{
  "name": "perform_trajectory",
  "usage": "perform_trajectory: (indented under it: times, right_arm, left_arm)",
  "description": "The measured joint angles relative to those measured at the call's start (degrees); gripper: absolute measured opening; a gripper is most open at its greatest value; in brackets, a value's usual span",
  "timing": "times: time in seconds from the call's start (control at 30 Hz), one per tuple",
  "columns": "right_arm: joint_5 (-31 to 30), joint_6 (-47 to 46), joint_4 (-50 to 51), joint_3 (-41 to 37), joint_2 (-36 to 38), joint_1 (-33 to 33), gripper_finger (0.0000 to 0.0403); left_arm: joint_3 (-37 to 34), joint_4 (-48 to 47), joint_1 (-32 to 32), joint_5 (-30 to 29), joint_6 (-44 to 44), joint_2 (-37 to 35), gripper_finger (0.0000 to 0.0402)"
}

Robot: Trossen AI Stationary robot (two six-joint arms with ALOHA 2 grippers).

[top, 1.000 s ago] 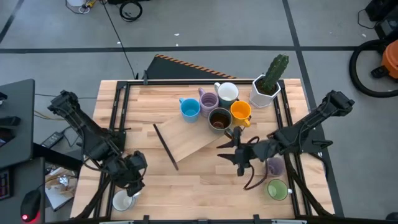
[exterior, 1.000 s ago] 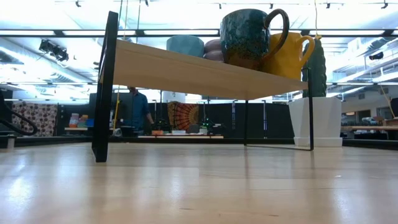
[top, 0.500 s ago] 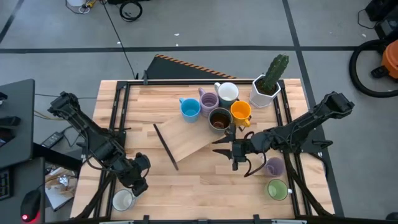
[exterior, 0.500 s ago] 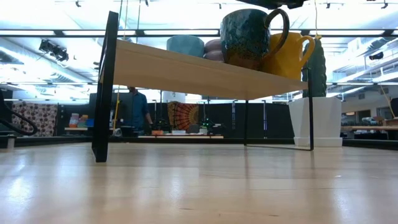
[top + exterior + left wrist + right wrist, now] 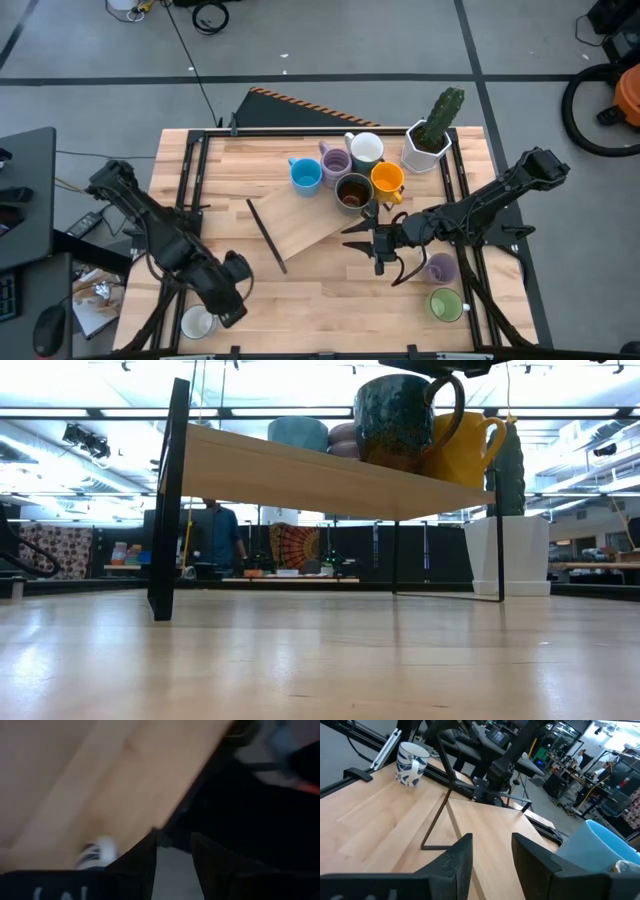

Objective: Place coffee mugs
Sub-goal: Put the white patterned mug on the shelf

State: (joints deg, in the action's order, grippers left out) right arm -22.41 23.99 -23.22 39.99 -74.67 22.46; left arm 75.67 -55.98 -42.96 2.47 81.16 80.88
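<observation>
Overhead, 5 mugs cluster on the raised shelf [image 5: 300, 225]: blue mug [image 5: 306, 174], lavender mug [image 5: 335, 160], white mug [image 5: 366, 149], brown mug [image 5: 353, 192], orange mug [image 5: 386, 180]; 3 sit on the table [image 5: 330, 295]: second lavender mug [image 5: 441, 267], green mug [image 5: 446, 304], second white mug [image 5: 197, 322]; right gripper [image 5: 362, 240], fingers apart, hovers beside the brown mug; left gripper [image 5: 232, 300], empty with fingers parted, near the second white mug.

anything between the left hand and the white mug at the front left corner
Nothing visible. In the high view the left hand is just beside the white mug near the table's front left corner, with only bare wood between them. The other mugs sit far off on the raised shelf or across the table.
</observation>
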Motion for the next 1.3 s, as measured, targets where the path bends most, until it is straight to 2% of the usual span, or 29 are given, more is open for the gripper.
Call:
perform_trajectory:
  times: [0.07, 0.2, 0.37, 0.57, 0.77, 0.97, 1.3]
  right_arm:
    - [0.01, -0.07, 0.01, 0.0, 0.0, 0.0, 0.0142]
    - [0.02, -0.42, 0.06, 0.0, 0.0, 0.0, 0.0141]
    - [0.05, -0.46, 0.16, 0.0, 0.0, 0.0, 0.0142]
    - [2.81, -0.62, 0.54, 0.0, -0.02, -0.04, 0.0141]
    - [3.05, -0.9, 0.52, 0.0, -0.02, -0.31, 0.0141]
    - [3.04, -1.7, 0.5, 0.0, -0.02, -1.04, 0.014]
    - [6.12, -1.98, 0.55, 0.02, -0.02, -1.16, 0.014]
  left_arm:
    - [1.86, -3.31, -0.02, -0.05, -1.29, 2.15, 0.0126]
    - [1.81, -3.83, -0.02, 0.02, -2.36, 4.33, 0.0133]
    - [1.77, -5.31, 0.09, 1.34, -2.38, 8.03, 0.017]
    - [1.76, -5.93, 0.05, 3.76, -7.17, 13.23, 0.021]
    - [1.68, -10.19, -0.02, 8.24, -9.69, 17.81, 0.0199]
    - [1.67, -10.63, -0.04, 10.49, -10.06, 18.62, 0.0182]
    - [-1.9, -8.75, -4.58, 8.18, -8.51, 18.61, 0.0178]
